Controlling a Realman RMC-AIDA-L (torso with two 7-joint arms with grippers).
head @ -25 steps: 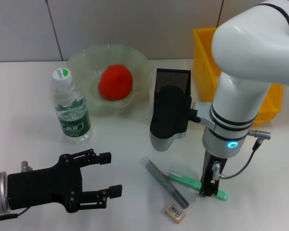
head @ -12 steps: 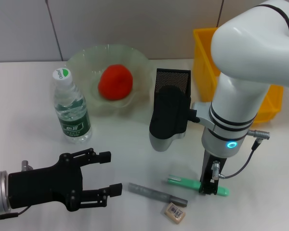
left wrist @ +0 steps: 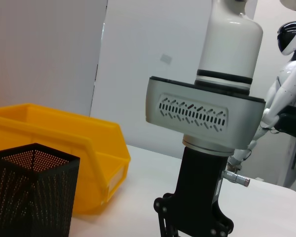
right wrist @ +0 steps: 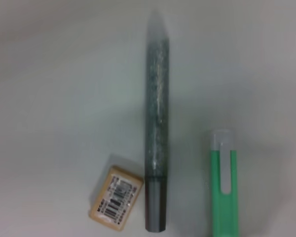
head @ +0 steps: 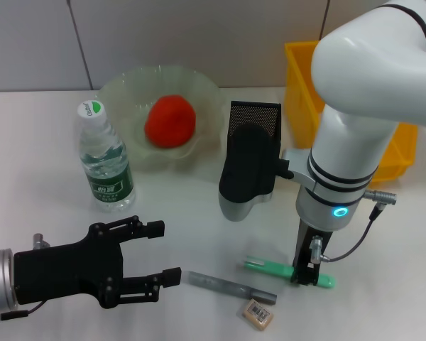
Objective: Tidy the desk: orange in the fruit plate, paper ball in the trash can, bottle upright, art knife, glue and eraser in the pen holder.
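Since a second ago the grey glue stick (head: 231, 285) has swung from diagonal to lying flat across the desk (head: 42, 142), with the right gripper (head: 304, 275) closed on the green art knife (head: 287, 272). The right wrist view shows the eraser (right wrist: 116, 198) just beside the stick's dark end. The left gripper (head: 145, 263) hovers with fingers apart at the near left; the orange (head: 170, 121) sits in the fruit plate (head: 117, 89).

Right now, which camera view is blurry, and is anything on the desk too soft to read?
Right wrist view: soft all over; the small tan eraser's barcode sticker shows bars, but no print is readable, and the grey glitter stick and green-and-white pen-shaped tool have fuzzy edges. Head view: sharper; the clear plastic bottle's label still cannot be read. Left wrist view: the black mesh pen holder is crisp.
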